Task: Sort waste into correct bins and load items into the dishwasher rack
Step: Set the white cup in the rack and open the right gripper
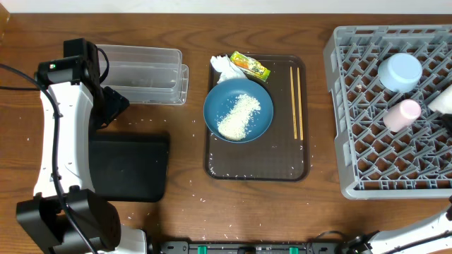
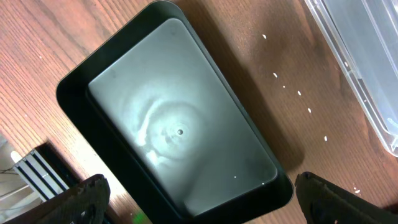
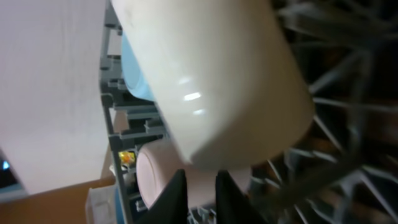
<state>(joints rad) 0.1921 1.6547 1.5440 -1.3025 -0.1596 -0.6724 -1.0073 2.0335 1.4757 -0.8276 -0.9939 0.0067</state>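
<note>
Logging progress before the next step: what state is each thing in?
dishwasher rack: partly loaded.
light blue bowl: upside down in rack.
pink cup: on its side in rack.
white cup: at rack's right edge.
blue plate: on brown tray, holding rice.
chopsticks: side by side on brown tray.
napkin: crumpled, on brown tray.
wrapper: on brown tray.
clear tub: looks empty.
black tray: nearly bare.
left claw: open.
right claw: fingertips close, grip unclear.

The tabletop (image 1: 183, 183) is lit brightly and evenly from above in the overhead view, where everything is rendered sharply and only soft shadows are cast. In the left wrist view, a pale swirl of reflected light is seen on the black tray (image 2: 180, 130). In the right wrist view the white cup (image 3: 211, 81) is blurred by closeness and marked with small highlights, and the left side is washed out.
</note>
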